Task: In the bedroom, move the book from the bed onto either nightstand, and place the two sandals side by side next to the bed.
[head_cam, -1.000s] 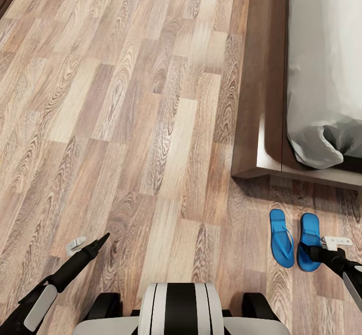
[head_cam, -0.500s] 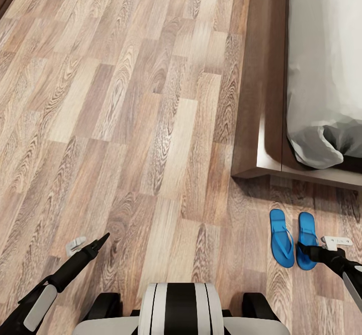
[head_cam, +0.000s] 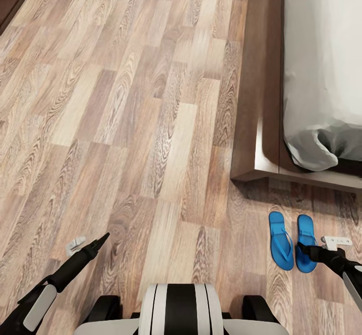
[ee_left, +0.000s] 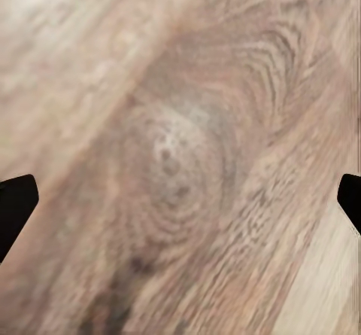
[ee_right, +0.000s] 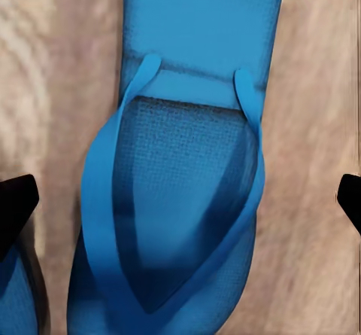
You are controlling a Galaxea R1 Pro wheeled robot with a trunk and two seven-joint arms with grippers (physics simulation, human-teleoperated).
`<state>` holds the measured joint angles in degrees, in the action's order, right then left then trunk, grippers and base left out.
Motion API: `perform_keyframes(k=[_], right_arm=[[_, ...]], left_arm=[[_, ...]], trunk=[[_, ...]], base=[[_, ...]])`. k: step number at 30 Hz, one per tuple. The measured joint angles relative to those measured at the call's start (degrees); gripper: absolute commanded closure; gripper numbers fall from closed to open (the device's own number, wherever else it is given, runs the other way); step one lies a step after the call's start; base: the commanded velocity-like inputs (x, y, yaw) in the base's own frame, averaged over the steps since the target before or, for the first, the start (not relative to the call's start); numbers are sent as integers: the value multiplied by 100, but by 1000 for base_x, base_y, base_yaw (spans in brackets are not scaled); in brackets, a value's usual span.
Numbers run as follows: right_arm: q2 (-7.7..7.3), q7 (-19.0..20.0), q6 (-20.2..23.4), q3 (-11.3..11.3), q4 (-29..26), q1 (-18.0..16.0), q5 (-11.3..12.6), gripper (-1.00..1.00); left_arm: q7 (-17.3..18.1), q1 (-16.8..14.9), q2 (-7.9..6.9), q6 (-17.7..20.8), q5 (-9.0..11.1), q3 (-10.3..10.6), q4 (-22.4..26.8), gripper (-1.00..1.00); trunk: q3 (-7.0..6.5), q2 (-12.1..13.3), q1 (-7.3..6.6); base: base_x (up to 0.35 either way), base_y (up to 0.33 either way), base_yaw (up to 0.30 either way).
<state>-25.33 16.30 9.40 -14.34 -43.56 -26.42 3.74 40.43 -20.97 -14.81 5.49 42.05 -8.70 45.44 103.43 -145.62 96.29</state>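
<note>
Right end effector point(head_cam: 304, 248), fingers apart, hovering over right bright blue flip-flop sandal point(head_cam: 305, 242), now shifted beside its mate point(head_cam: 281, 239) near grey-mattressed bed point(head_cam: 322, 64); sandal placement looking complete.

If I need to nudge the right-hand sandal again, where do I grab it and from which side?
Come straight down from above onto the right-hand sandal, where the right gripper hovers, jaws open. It lies flat on the floor, so no edge is reachable from the side. Probably best to pinch the raised strap near the toe post, keeping clear of the other sandal close alongside.
</note>
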Motion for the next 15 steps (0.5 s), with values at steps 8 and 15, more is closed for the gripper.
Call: perform_keyframes(k=[8,15], right_arm=[[-5,1,1,0,-19,3,7,-100],[-8,1,14,-2,-19,4,8,-100]], left_arm=[[1,-2,4,0,-3,3,1,-100],[-3,0,4,0,-4,4,1,-100]], trunk=[[-177,11,-21],[-332,20,-39]], base=[[0,0,0],[0,0,0]])
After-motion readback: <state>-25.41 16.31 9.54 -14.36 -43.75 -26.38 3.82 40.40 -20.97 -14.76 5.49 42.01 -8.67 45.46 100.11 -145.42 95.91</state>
